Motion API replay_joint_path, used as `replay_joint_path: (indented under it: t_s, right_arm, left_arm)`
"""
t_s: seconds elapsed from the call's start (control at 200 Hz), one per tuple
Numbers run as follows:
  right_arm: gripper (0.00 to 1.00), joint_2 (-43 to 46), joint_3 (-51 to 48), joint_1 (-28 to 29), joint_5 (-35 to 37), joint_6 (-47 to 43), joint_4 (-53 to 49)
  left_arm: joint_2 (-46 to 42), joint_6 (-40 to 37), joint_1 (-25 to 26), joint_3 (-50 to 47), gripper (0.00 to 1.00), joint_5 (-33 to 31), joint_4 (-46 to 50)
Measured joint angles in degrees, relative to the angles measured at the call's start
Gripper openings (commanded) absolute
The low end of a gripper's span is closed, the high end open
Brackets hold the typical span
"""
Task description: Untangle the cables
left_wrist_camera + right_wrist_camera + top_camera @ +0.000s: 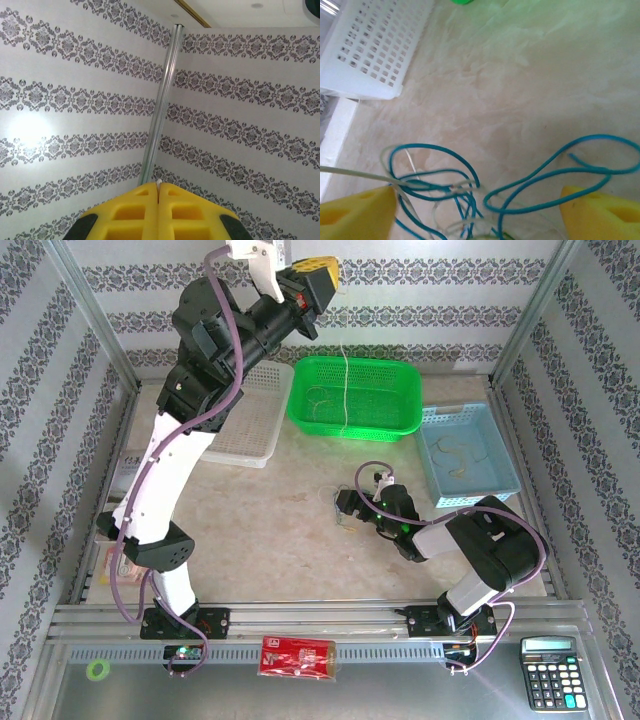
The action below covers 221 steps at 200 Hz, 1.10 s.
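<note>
A tangle of thin cables [435,147], mostly blue with some cream-white strands, lies on the tabletop. My right gripper [480,212] hovers just over it, open, one yellow finger [355,215] on each side and blue loops between them. From above, the right gripper [347,506] sits low at mid-table by the small tangle [343,527]. My left gripper [328,278] is raised high at the back wall, shut [159,186] on the tip of a cream-white cable [345,380] that hangs down into the green basket [400,420].
A white basket [245,430] stands back left and a blue basket [500,475] with loose wires back right. The green basket also holds wires. A red pack [298,655], calculator [550,672] and green ring [97,670] lie on the near rail.
</note>
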<state>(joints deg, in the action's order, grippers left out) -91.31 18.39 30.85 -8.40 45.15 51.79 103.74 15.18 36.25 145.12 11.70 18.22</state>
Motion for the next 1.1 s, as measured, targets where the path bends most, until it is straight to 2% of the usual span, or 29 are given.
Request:
replay_joint_path:
  t_s: [0.3, 0.54, 0.734, 1.104]
  right_arm:
    - [0.98, 0.6, -0.2, 0.0, -0.6, 0.0, -0.1]
    - [0.89, 0.6, -0.2, -0.7, -1.6, -0.4, -0.7]
    - [0.89, 2.0, 0.5, -0.8, -2.8, -1.5, -4.0]
    - [0.90, 2.4, 11.3, -0.7, -2.5, -4.6, -9.9]
  left_arm:
    - [0.2, -0.2, 0.0, 0.6, 0.00, 0.1, 0.9]
    - [0.2, -0.2, 0.0, 0.6, 0.00, 0.1, 0.9]
    - [0.2, -0.2, 0.0, 0.6, 0.00, 0.5, 1.2]
    - [0.2, 2.0, 0.0, 0.6, 0.00, 2.5, 1.4]
